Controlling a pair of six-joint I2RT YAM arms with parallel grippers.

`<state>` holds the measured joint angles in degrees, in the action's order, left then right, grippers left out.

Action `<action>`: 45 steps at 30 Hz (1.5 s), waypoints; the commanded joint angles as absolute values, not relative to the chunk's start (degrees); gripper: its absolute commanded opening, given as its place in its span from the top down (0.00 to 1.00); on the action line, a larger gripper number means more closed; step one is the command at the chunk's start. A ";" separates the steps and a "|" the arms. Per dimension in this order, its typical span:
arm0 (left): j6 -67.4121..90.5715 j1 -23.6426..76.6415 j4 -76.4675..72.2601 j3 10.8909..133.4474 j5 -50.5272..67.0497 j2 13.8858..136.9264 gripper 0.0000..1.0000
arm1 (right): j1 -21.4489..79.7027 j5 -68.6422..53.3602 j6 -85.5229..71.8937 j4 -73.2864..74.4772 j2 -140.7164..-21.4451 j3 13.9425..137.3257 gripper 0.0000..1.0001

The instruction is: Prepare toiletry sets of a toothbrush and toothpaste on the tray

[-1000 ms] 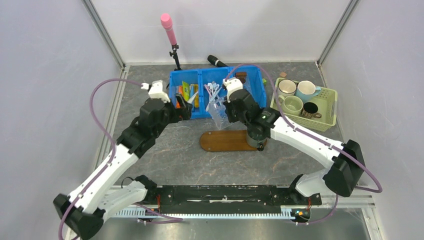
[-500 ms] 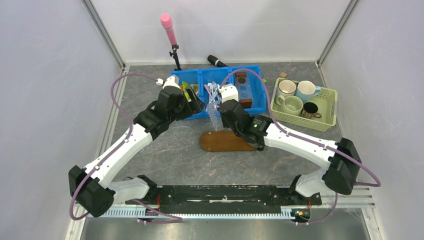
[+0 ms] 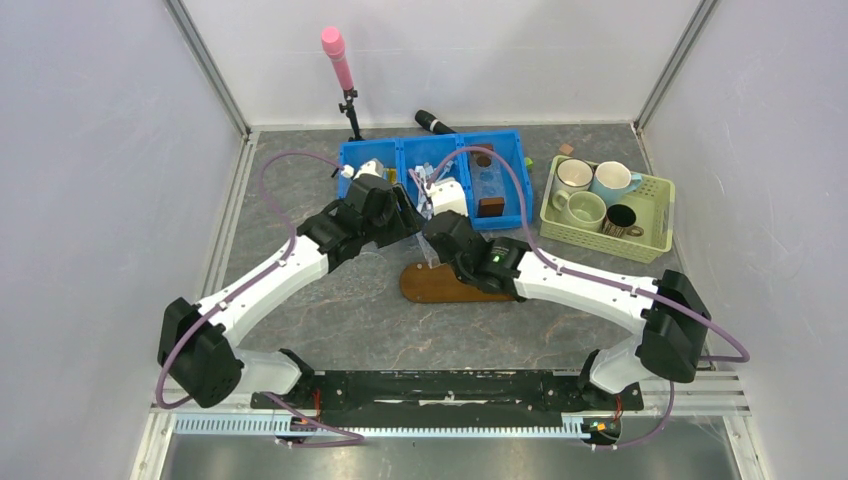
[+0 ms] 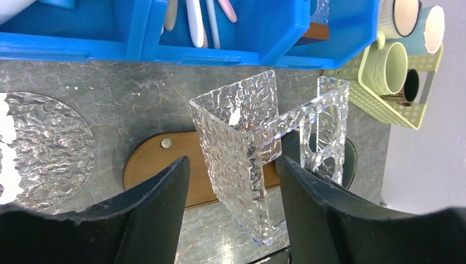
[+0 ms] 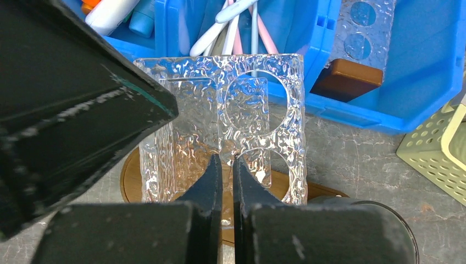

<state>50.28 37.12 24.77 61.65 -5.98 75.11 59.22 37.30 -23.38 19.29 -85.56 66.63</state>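
The dark wooden tray (image 3: 445,287) lies in front of the blue bin (image 3: 512,152). My right gripper (image 5: 225,158) is shut on the edge of a clear textured holder (image 5: 220,99) with round holes and holds it upright over the tray (image 5: 132,179). My left gripper (image 4: 232,160) is open, with one finger on either side of the holder (image 4: 242,137), not touching it, above the tray (image 4: 154,165). Several toothbrush handles (image 5: 231,22), white, pink and one pale blue, lie in the bin's middle compartment. A white tube end (image 5: 112,12) shows in the left compartment. The green tube is hidden.
A pale green basket (image 3: 655,238) with several mugs stands to the right of the bin. A pink-topped stand (image 3: 338,55) and a black microphone (image 3: 432,122) are behind it. A second clear holder (image 5: 365,27) and a brown block (image 5: 346,80) sit in the right compartment. A clear round disc (image 4: 44,143) lies left of the tray.
My left arm swung right from the bin's left compartment until its open fingers stand on either side of the holder. My right gripper carried the holder left and nearer, over the tray's left end.
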 commanded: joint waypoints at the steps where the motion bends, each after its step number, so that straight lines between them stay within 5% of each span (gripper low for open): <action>1: 52.99 38.13 21.71 63.56 -6.05 77.16 0.35 | 60.01 40.63 -24.89 17.52 -85.67 69.43 1.00; 16: 52.83 38.76 20.74 62.50 -7.49 80.34 0.72 | 61.52 40.69 -26.55 19.47 -88.15 71.66 0.94; 20: 51.59 38.76 20.74 62.07 -7.87 80.65 0.87 | 61.52 39.75 -27.27 19.73 -88.37 71.56 0.85; 27: 46.67 38.76 23.55 63.72 -9.46 81.19 0.98 | 61.52 37.59 -28.60 20.48 -87.04 71.30 0.57; 37: 32.14 38.72 30.63 69.91 -13.10 84.48 0.98 | 61.52 32.79 -29.37 17.56 -74.81 63.36 0.35; 45: 10.25 38.76 35.39 79.28 -1.14 90.24 0.98 | 61.36 41.72 -27.52 19.27 -62.96 54.30 0.09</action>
<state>25.87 38.39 33.21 72.79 -8.64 87.94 61.49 35.22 -28.62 18.70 -66.19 56.80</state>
